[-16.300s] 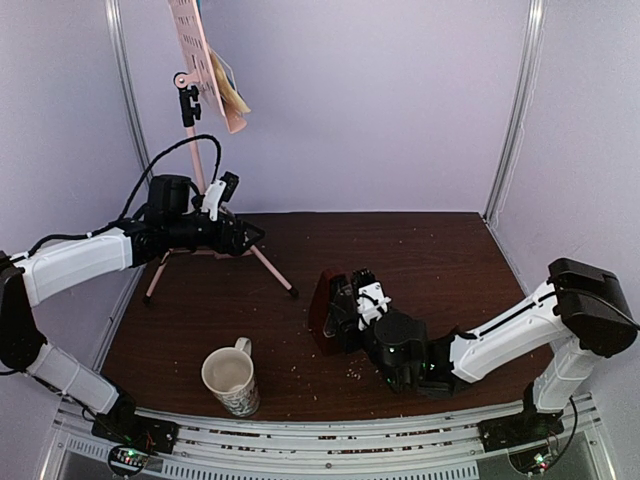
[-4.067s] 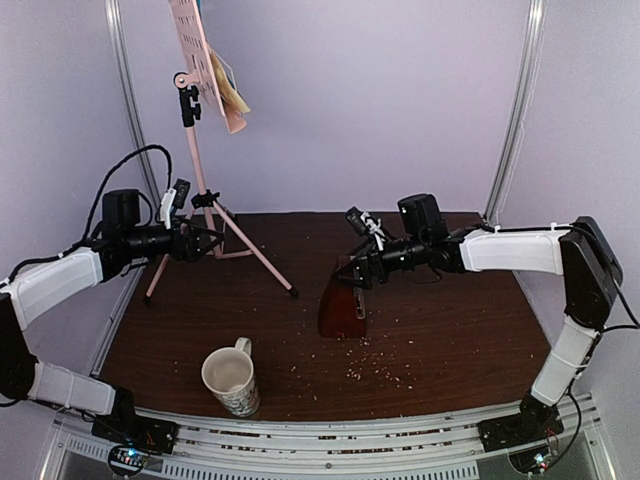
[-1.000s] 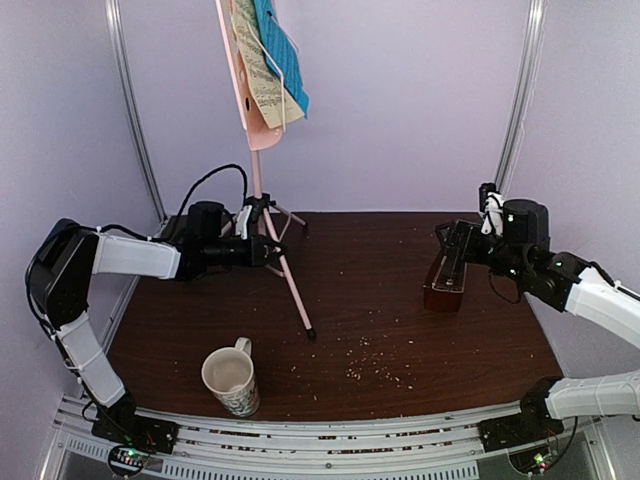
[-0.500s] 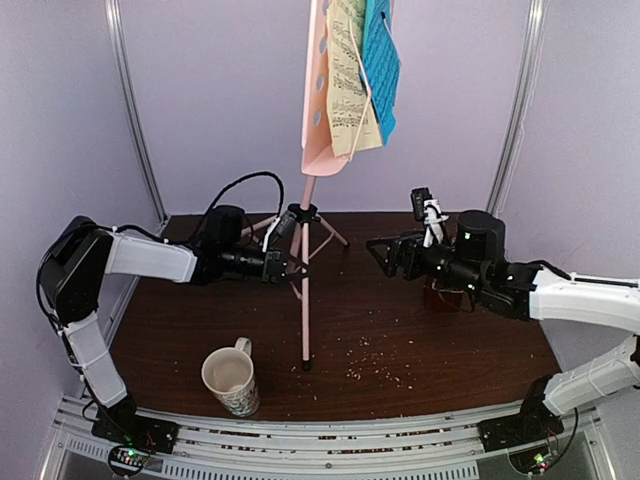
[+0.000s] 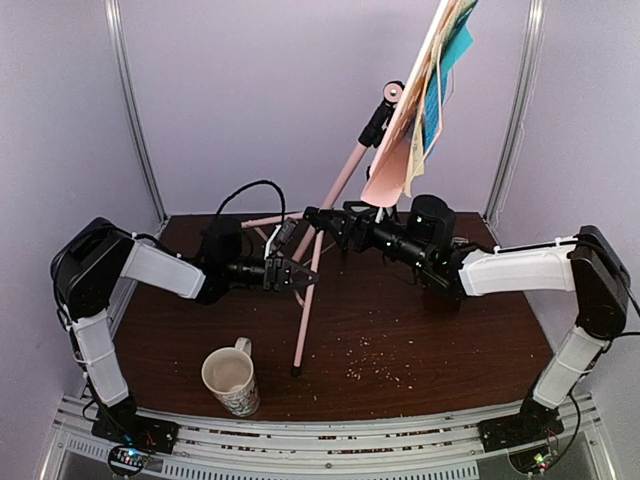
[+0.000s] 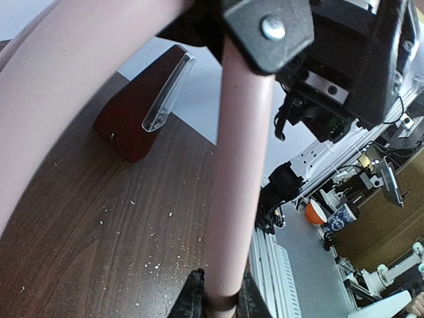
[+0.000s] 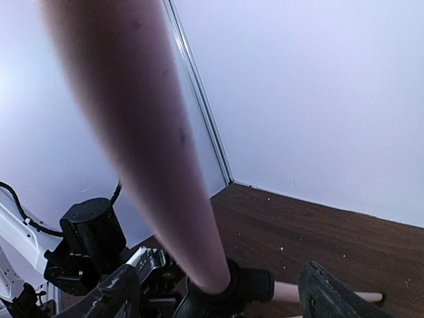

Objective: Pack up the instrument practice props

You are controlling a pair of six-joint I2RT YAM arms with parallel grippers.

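Leaning far over to the right above the dark wooden counter [image 5: 420, 340], the pink music stand [image 5: 350, 165] is the biggest thing in sight. Its desk [image 5: 385, 180] is high at the upper right with the music sheets [image 5: 435, 100], pale yellow and blue, lying against it. Only one leg tip touches the counter, near the front in the top view.

The left hand [image 5: 293, 276] is closed narrow on that leg. The left wrist view confirms it, with the fingertips [image 6: 195, 301] pinched against the pink tube at the bottom edge and the black hub [image 6: 265, 26] overhead.

The right hand [image 5: 325, 222] reaches in at the hub from the right. The right wrist view shows what the top view cannot: its fingers [image 7: 116, 298] stand wide on either side of the pole, gripping nothing.

The cream patterned mug [image 5: 232, 380] stands upright at the front left, well apart from both hands, its pale inside bare to the bottom.

The metronome [image 6: 136, 112] is mostly masked by the right arm in the top view. The left wrist view shows it plainly, upright on the counter by the far wall, its clear cover [image 6: 169, 89] along the front face.

Pale crumbs [image 5: 375, 372] speckle the counter near the front
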